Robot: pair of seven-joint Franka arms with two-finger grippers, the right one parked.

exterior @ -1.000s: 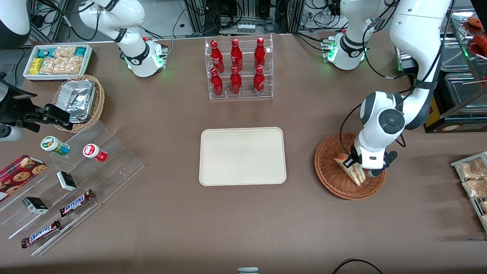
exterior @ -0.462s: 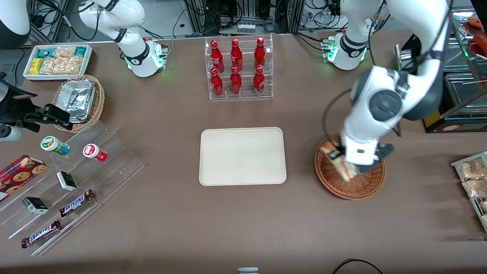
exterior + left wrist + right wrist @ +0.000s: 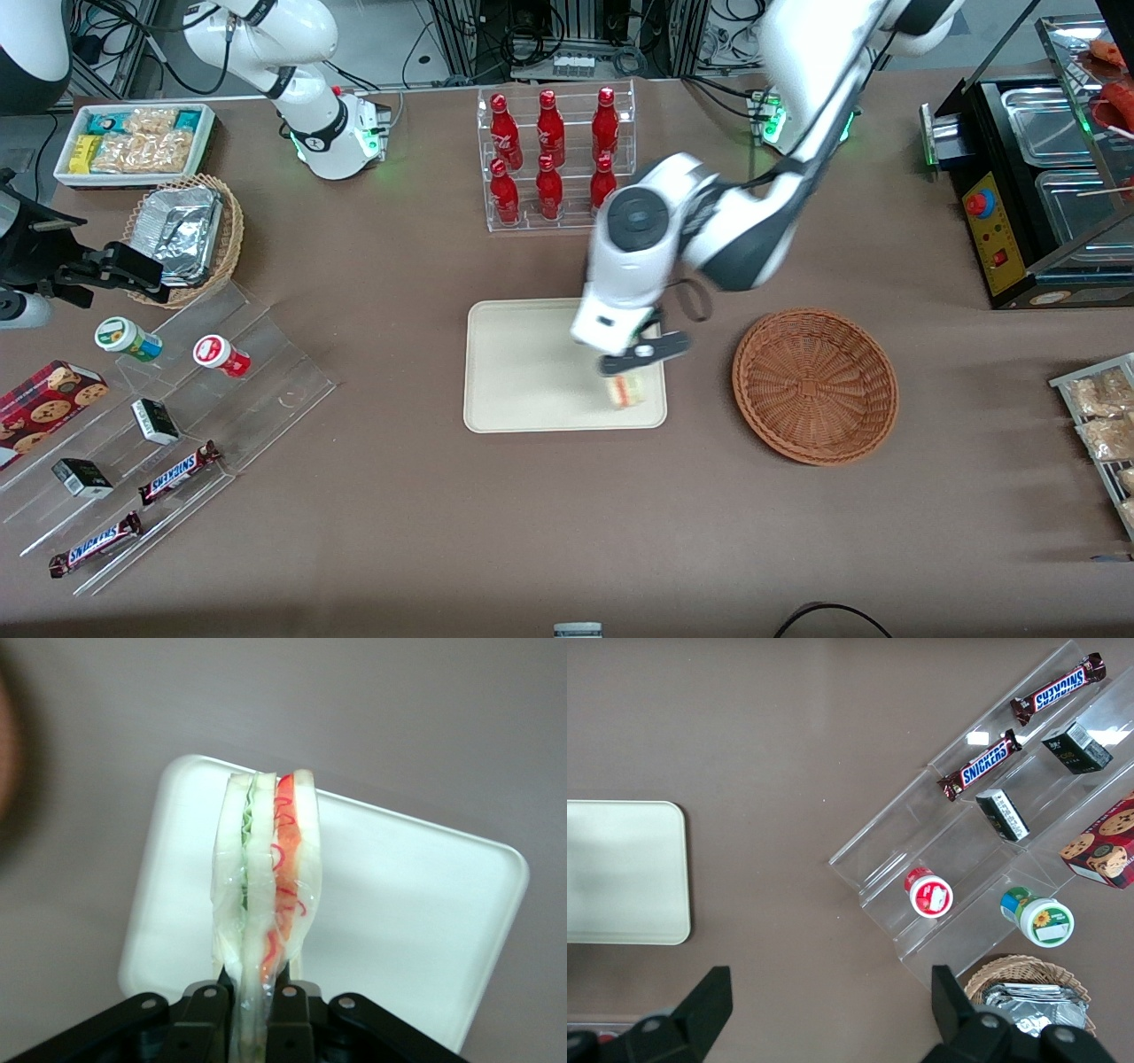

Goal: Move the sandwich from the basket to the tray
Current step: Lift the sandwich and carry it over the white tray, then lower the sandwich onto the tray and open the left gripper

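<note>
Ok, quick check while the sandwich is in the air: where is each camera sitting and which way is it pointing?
Front view: high, facing both arms, looking down on the table; shows the left arm, its gripper holding the sandwich over the tray, with the basket beside it.
Left wrist view: on the working arm, looking past its fingers along the sandwich to the tray.
Right wrist view: on the parked arm, looking straight down at the tiered stand.
All three show the tray.

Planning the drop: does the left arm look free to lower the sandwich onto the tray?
Probably yes. The gripper, shut on the sandwich, hangs over the tray, whose surface shows bare under it.
</note>
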